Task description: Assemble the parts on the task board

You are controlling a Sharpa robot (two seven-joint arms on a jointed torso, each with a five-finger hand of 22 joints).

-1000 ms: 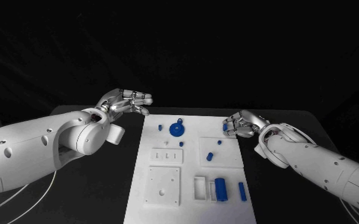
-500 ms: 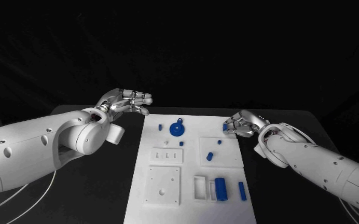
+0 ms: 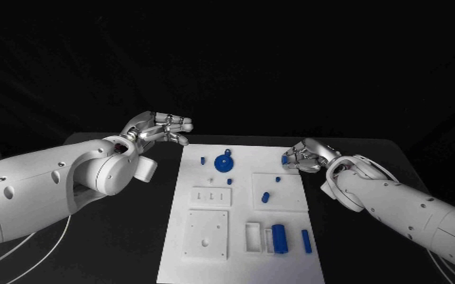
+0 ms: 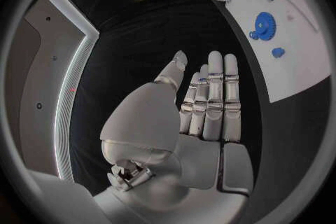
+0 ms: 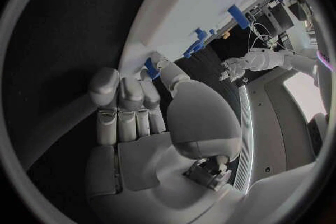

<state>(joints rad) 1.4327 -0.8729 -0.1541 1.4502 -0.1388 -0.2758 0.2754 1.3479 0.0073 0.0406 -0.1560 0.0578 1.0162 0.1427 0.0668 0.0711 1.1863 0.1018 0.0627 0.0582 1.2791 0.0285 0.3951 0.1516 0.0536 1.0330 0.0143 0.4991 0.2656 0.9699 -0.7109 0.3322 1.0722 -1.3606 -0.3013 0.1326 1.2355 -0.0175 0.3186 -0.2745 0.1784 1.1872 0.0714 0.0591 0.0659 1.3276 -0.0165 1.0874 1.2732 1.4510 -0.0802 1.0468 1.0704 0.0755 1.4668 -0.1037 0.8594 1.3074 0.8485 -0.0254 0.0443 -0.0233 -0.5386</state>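
While the black table (image 3: 114, 244) spreads dark and matte around everything, the white task board (image 3: 242, 258) lies flat down its middle, a long smooth plate with square raised panels and slots. My left hand (image 3: 159, 129) hovers off the board's far left corner, over bare table, released, its fingers apart and holding nothing. My right hand (image 3: 305, 155) sits at the board's far right edge, fingers curled around a small blue part (image 3: 285, 160); I seem to be grasping it. On the board, a round toothed blue gear (image 3: 225, 162) stands near the far end, and a ribbed blue cylinder (image 3: 279, 236) lies near the close end beside a slim blue bar (image 3: 306, 241). A small blue peg (image 3: 265, 198) rests mid-board.
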